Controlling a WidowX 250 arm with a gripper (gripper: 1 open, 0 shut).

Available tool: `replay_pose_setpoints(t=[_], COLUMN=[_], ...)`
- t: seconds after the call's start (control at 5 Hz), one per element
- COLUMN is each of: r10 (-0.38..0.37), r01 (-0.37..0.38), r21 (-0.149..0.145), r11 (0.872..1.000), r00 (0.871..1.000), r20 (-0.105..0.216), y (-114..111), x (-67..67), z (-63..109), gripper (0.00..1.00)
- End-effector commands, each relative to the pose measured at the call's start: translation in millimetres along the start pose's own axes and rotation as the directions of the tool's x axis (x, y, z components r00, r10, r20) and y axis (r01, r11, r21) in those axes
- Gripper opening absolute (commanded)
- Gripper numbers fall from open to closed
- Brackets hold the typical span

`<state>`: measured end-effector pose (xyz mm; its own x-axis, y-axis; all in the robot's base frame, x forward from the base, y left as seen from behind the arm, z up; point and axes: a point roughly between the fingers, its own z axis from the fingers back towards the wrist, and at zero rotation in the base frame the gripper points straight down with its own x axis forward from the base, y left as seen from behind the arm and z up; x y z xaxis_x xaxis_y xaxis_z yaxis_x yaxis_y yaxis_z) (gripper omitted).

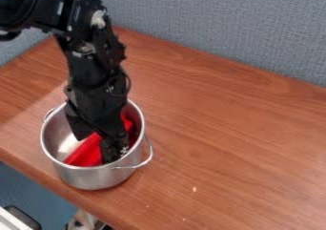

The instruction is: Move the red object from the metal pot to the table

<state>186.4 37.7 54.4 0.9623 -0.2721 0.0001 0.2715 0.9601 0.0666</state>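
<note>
The metal pot (49, 150) stands near the table's (230, 129) front left edge, shiny steel with a small handle toward the front right. The red object (84, 152) lies slanted inside it, its low end at the pot's floor and its upper end (132, 119) resting near the far right rim. My gripper (107, 136) reaches straight down into the pot, black fingers spread to either side of the red object's middle. The jaws stand open. The fingertips are partly hidden by the pot wall and the bar, so contact is unclear.
The reddish-brown wood tabletop stretches right and back from the pot. A grey-blue wall (242, 24) runs behind the table. The table's front edge (152, 210) lies just beyond the pot.
</note>
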Motion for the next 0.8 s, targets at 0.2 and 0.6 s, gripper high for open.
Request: replay_pose_setpoints(t=[0.2, 0.6], r10=[0.037, 0.077], r01=[-0.037, -0.077], r21=[0.024, 0.027], r11=[0.999, 0.997], r00=[0.999, 0.997], r20=[0.016, 0.005], y=[12, 18], x=[4.3, -8.4], z=[4.4, -2.4], gripper=[1.0, 1.0])
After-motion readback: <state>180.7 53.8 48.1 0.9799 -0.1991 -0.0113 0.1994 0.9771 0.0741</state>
